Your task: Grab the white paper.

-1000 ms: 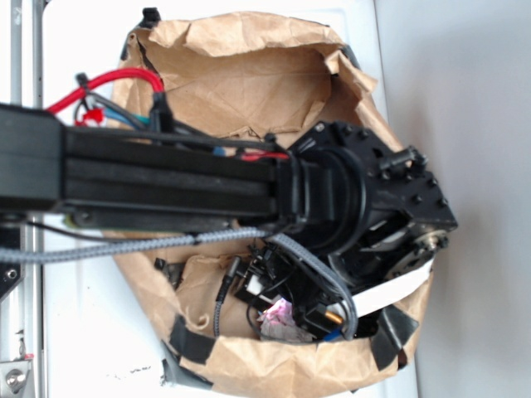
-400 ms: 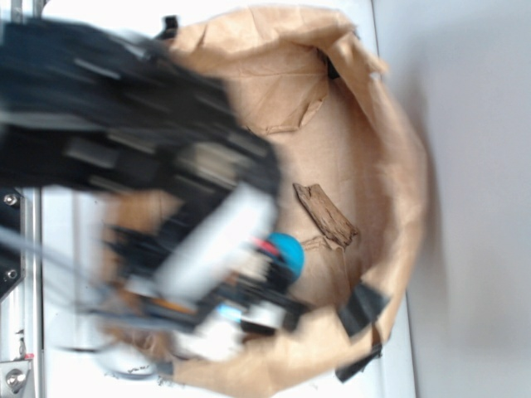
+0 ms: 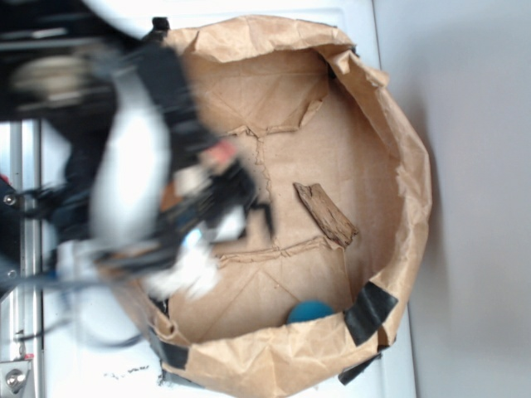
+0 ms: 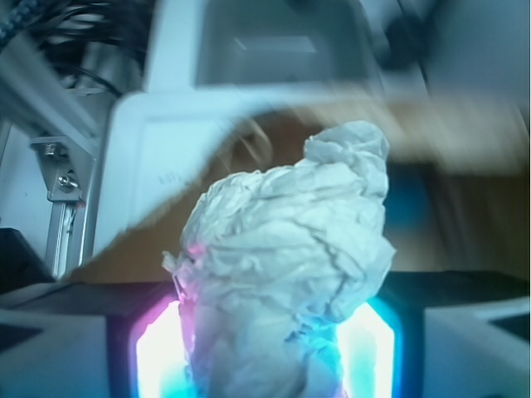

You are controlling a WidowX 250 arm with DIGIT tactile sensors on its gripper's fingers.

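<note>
While blurred from outside, the gripper [image 4: 265, 352] clamps one crumpled off-white paper wad [image 4: 286, 278].
The exterior view shows one blue ball [image 3: 310, 312] and one wood scrap [image 3: 326, 214] inside the brown paper bag [image 3: 398, 166].

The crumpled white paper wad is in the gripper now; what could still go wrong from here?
1. The crumpled white paper wad sits between the glowing pads, but most of it sticks out past them. It is soft and may slip out.
2. The gripper is blurred, so the arm seems to move fast, which could shake the wad loose.
3. It hangs near the rim of the big brown paper bag and might snag it.
</note>
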